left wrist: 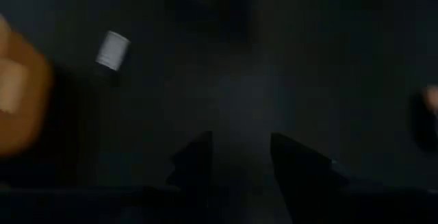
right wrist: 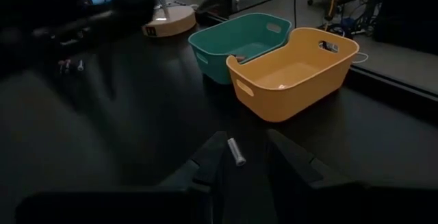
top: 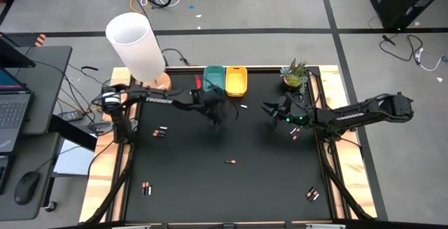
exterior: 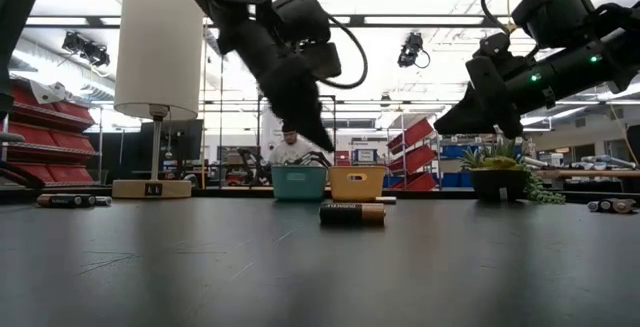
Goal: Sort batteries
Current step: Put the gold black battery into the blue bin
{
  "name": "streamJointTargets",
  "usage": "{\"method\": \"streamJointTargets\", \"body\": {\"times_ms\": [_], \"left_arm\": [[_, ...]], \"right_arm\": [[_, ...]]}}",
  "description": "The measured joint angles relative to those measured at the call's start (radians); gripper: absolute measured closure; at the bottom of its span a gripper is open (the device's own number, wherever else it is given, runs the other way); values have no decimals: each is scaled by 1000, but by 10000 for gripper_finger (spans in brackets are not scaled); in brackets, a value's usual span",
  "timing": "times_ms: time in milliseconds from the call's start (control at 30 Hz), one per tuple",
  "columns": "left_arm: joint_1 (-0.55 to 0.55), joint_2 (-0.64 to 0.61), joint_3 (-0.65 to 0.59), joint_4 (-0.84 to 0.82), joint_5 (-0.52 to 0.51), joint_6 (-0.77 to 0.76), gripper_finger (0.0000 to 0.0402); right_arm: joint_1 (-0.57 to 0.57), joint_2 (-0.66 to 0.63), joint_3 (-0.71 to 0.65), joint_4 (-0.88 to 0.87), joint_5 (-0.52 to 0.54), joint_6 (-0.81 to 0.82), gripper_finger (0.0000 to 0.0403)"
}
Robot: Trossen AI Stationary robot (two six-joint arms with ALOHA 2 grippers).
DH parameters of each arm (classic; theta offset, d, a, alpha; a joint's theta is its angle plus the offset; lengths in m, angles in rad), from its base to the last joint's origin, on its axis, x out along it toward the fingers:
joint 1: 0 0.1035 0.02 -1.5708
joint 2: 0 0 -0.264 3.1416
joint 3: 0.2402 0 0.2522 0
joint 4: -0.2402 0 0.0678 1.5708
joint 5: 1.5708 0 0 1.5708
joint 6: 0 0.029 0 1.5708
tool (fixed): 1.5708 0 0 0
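Batteries lie scattered over the black table (top: pixel 266 187): one whitish cell (right wrist: pixel 236 151) sits just ahead of my right gripper (right wrist: pixel 245 157), between its spread fingers but untouched, and shows in the high view beside the yellow bin (top: pixel 236 80). A black, copper-ended cell (exterior: pixel 352 213) lies alone mid-table, well clear of both grippers; its label is not legible. A pair (top: pixel 161 131) lies off to the outer side of my left gripper (top: pixel 218 113), another pair (top: pixel 146 188) at the near left corner, a pair (top: pixel 312 195) at the near right corner, and one (top: pixel 295 135) close under the right arm.

Left gripper hangs above the table just in front of the teal bin (top: pixel 213 79), fingers parted with nothing between them; a whitish cell (left wrist: pixel 111 50) shows beyond them.

Obstructions: the two bins stand touching, directly beyond both grippers. A lamp (top: pixel 136 45) stands behind the left arm, a potted plant (top: pixel 294 75) behind the right gripper. "TROSSEN" reads on both forearms. A person (exterior: pixel 291 147) sits in the room beyond
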State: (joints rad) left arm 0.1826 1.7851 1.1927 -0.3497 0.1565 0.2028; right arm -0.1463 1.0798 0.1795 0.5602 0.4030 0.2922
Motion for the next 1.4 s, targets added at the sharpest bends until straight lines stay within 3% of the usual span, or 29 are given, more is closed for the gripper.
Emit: {"method": "streamJointTargets", "body": {"times_ms": [233,333,667,1400], "left_arm": [[-156,0,0,-277,-132,-10,239],[-210,0,0,-314,-145,-66,239],[-331,27,0,15,-110,-67,239],[-352,184,-6,196,40,-110,239]], "right_arm": [[0,0,0,0,0,19,315],[0,0,0,0,0,19,315],[0,0,0,6,-5,20,315],[0,1,1,12,-5,11,315]]}}
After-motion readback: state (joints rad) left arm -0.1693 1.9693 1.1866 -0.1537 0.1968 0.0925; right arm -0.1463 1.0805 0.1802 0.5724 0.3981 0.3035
